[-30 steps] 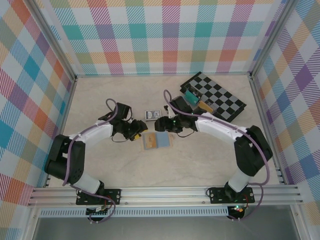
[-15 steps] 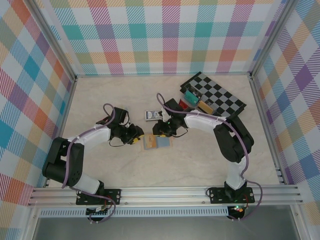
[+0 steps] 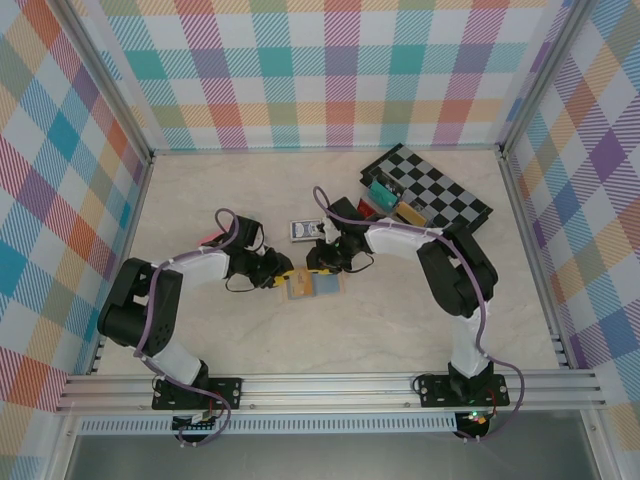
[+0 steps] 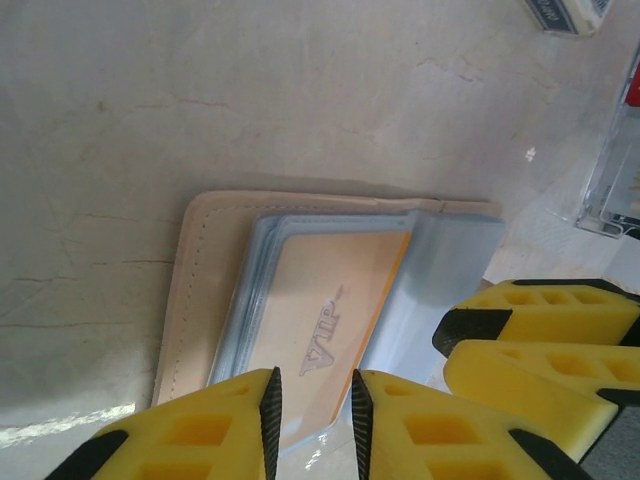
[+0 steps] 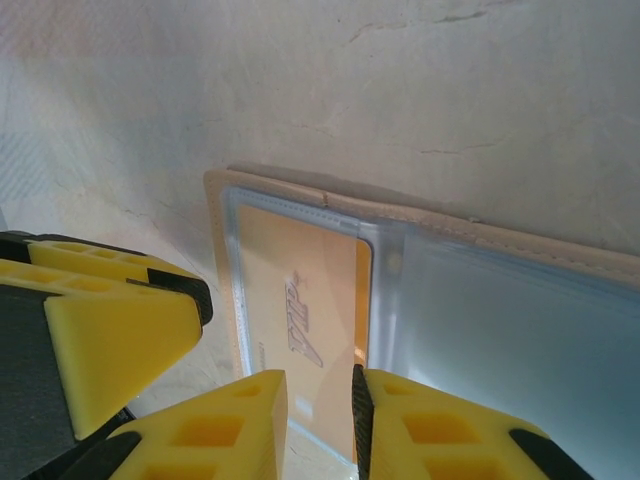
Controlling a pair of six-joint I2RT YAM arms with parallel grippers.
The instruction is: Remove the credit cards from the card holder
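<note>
Left gripper and right gripper low over the opened card holder, tips side by side.

Narrowed to a slim gap at each gripper, jaws nearly pressed together; nipping the pocket edge or merely poised above it, impossible to tell. Directly beneath both sets of tips, the yellow credit card, tucked under a clear pocket in the holder's left half. Spread flat near the middle of the table, tan rim outermost and blue-grey lining upward, long axis running left to right with the fold across it. Printed on the card in slanted script: "VIP". Just behind the holder, a dark playing-card pack, lettering too small to read; farther right, a clear rack of coloured cards on a chessboard.
</note>
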